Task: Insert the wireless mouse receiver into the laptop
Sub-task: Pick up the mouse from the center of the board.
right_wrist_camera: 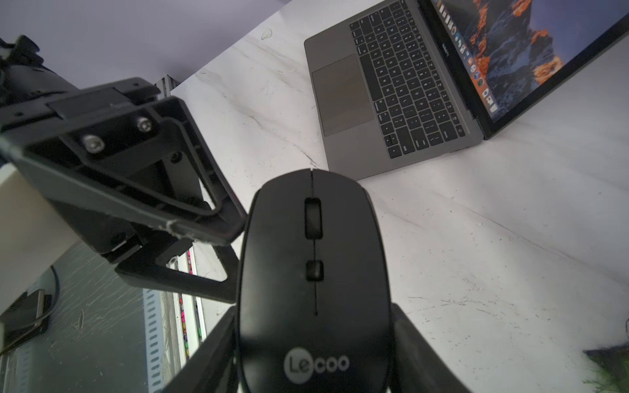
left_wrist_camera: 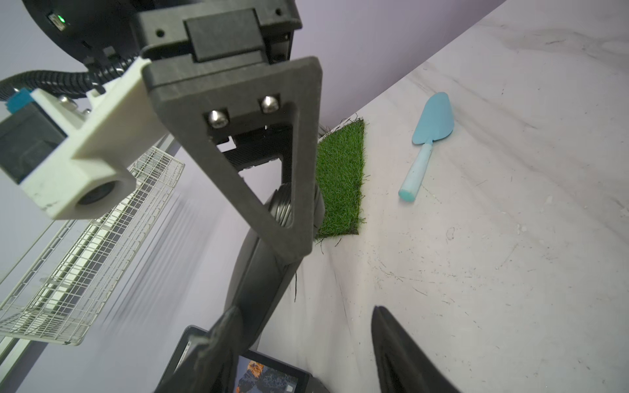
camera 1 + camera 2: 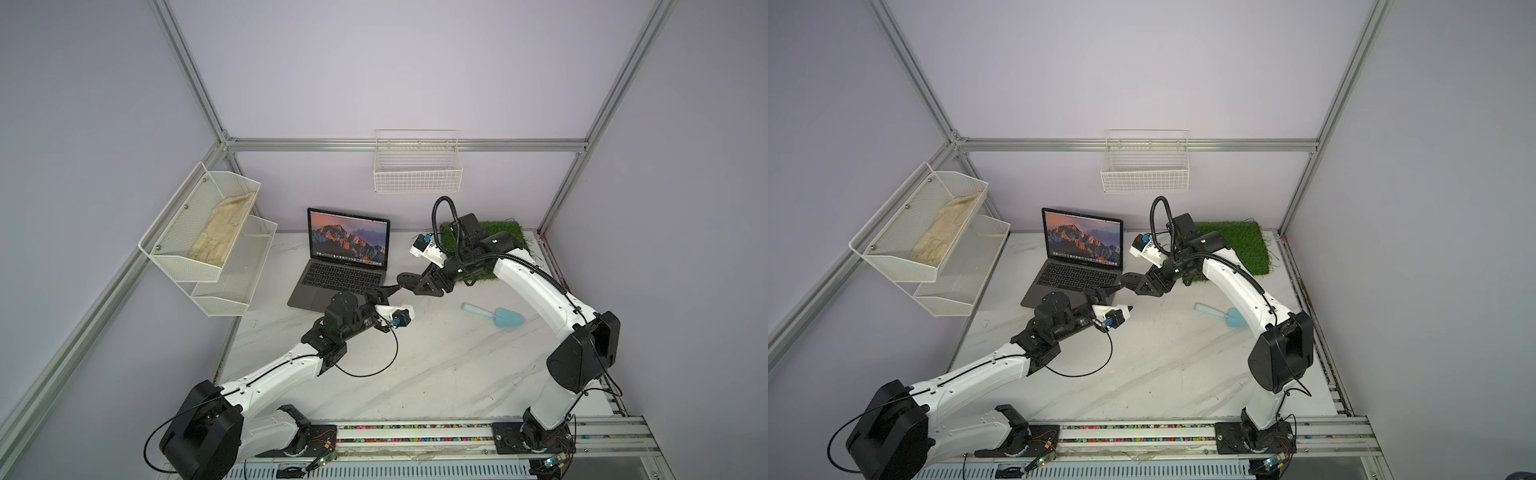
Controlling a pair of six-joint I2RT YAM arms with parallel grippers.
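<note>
The right pincer point(image 1: 313, 308) pinches the mouse point(image 1: 315, 245); the left pincer point(image 2: 306, 309) stands spread, seemingly empty; the receiver, unseen, is likely tiny, light, stiff, slick; best pinched by its plastic cap.

mouse point(image 1: 313, 272) beside laptop point(image 1: 343, 92) edge, bare tabletop point(image 3: 436, 374) around trowel point(image 3: 496, 314)

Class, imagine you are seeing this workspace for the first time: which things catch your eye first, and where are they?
The lit laptop, orange mountains on its screen, stands open at the back of the marble table. Beside it the right gripper holds a black mouse, close to the left gripper. A green turf mat lies in the back corner.
</note>
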